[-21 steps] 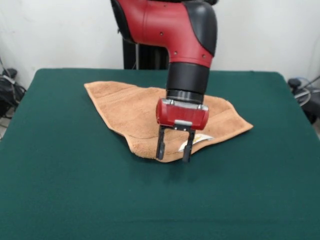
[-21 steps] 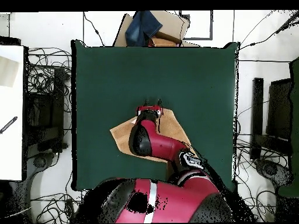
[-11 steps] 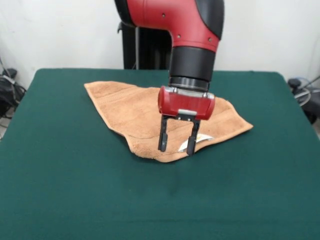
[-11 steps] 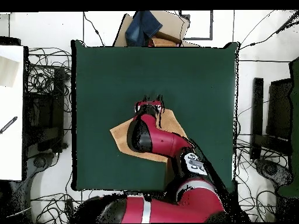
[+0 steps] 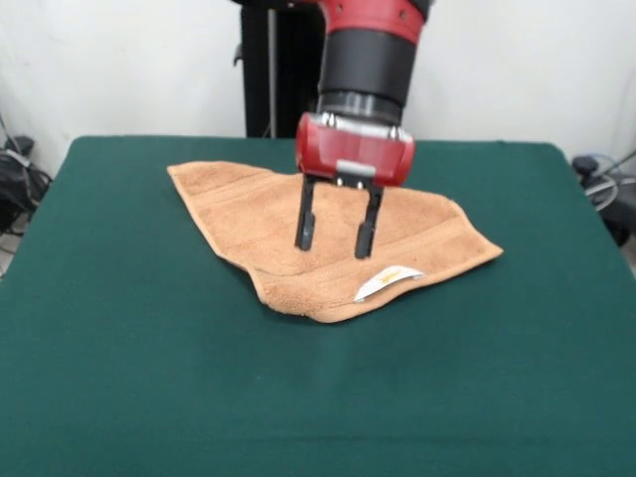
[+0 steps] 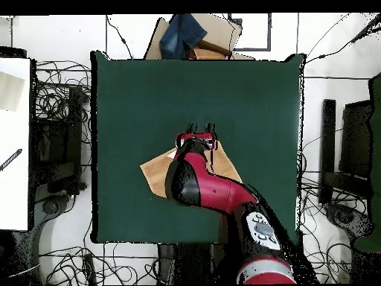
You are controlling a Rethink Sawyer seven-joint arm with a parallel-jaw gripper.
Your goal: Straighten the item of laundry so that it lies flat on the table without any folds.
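Observation:
The item of laundry (image 5: 258, 221) is an orange-tan towel lying folded into a rough triangle on the green table (image 5: 149, 378). Its white label with a yellow mark (image 5: 388, 281) shows at the near edge. My gripper (image 5: 335, 246) hangs open high above the table, just past the towel's near edge, its two black fingers (image 5: 304, 221) apart with nothing between them. In the overhead view the arm covers most of the item of laundry (image 6: 155, 173), and the gripper (image 6: 201, 128) points toward the table's far part (image 6: 245, 97).
A cardboard box with a blue cloth (image 6: 190, 36) sits beyond the table's far edge in the overhead view. Cables and equipment (image 6: 52, 141) lie on both sides of the table.
The gripper has moved almost straight up, still open. The towel has kept its shape.

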